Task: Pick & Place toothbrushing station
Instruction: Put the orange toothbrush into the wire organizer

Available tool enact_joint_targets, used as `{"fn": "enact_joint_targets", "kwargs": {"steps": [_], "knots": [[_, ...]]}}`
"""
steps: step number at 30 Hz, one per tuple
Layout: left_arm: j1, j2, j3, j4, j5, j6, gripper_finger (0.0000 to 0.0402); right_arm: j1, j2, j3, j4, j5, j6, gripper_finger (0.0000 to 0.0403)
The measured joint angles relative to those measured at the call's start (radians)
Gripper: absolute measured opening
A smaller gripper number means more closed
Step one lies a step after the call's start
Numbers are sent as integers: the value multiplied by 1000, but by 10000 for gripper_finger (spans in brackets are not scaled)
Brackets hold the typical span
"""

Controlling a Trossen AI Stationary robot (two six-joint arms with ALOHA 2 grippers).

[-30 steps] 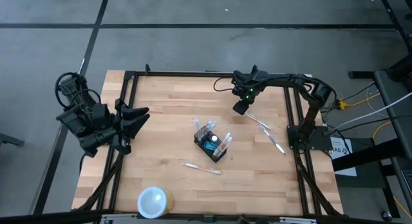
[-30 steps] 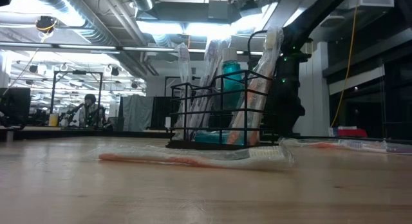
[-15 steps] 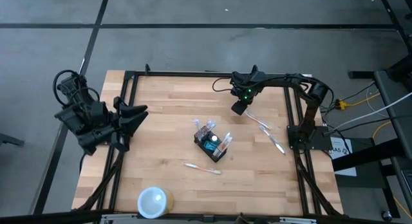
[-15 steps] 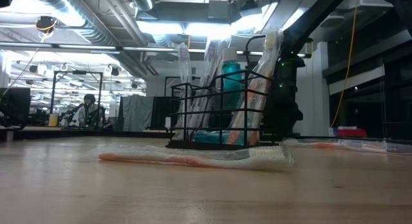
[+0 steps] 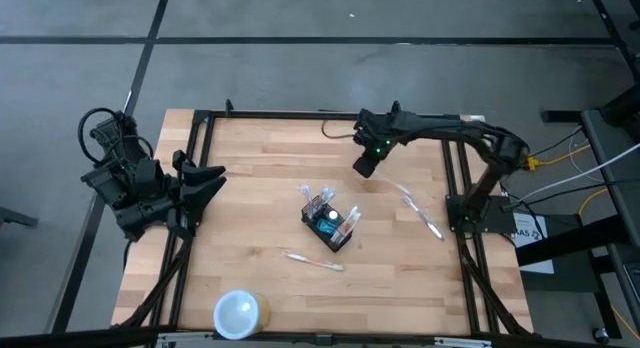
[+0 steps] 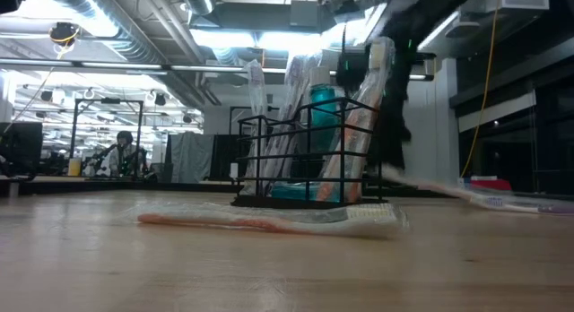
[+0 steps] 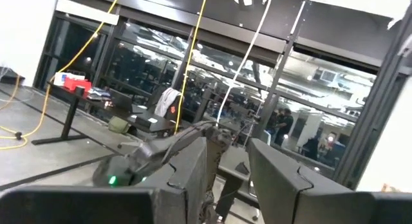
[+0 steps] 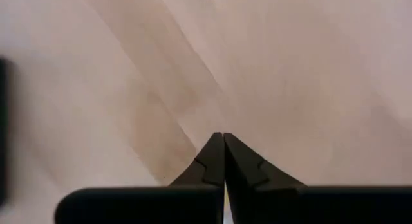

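Note:
The toothbrushing station (image 5: 330,221) is a black wire caddy standing mid-table on its base, with wrapped toothbrushes and a teal thing upright inside (image 6: 309,160). My right gripper (image 5: 363,170) hangs above the table to its far right, fingers shut (image 8: 224,143), at the end of a wrapped toothbrush (image 5: 418,210). That toothbrush slants in the low view (image 6: 448,188). Another wrapped toothbrush (image 5: 314,259) lies flat in front of the caddy. My left gripper (image 5: 215,178) waits open at the table's left edge (image 7: 228,179). My right gripper holds the wrapped toothbrush by one end (image 6: 395,175), its fingers pointing steeply down from above. The place of contact is blurred, so wrapper or handle cannot be told. That end is raised off the table, while the other end (image 6: 507,202) lies on the wood.
A round white cup (image 5: 240,313) stands near the table's front left corner. A black frame (image 5: 200,168) runs along the table's sides and far edge. Bare wood lies between the caddy and the left arm.
My right gripper has shut, then risen and drifted a little toward the table's left edge. The wrapped toothbrush's end under it has come up off the table, leaving the brush slanted with its other end still down.

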Motion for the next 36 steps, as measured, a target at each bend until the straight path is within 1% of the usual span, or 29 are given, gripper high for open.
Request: {"fn": "enact_joint_targets", "kwargs": {"steps": [6, 9, 13, 17, 23, 25, 27, 30, 33, 36], "knots": [[-34, -5, 0, 0, 2, 15, 113, 102, -205, 85, -15, 129, 155, 1], [-58, -4, 0, 0, 3, 17, 113, 181, -319, 103, -15, 197, 264, 1], [-90, -4, 0, -1, 5, 41, 113, 332, -443, 108, 20, 319, 422, 1], [-113, -4, 0, 0, 18, 59, 113, 512, -497, 108, 108, 478, 543, 1], [-148, -6, 0, 0, 56, 49, 113, 752, -470, 108, 283, 663, 619, 0], [-159, -4, 0, 0, 65, 38, 113, 816, -446, 109, 339, 732, 628, 0], [-168, 2, 0, 0, 73, 33, 113, 866, -417, 134, 349, 781, 646, 0], [-179, 8, 0, -1, 74, 22, 113, 920, -346, 208, 349, 820, 649, 0], [-185, 12, 0, 0, 77, 16, 113, 953, -266, 309, 331, 835, 629, 0], [-186, 13, 0, -2, 90, 8, 113, 967, -191, 430, 239, 841, 618, 0]]}}
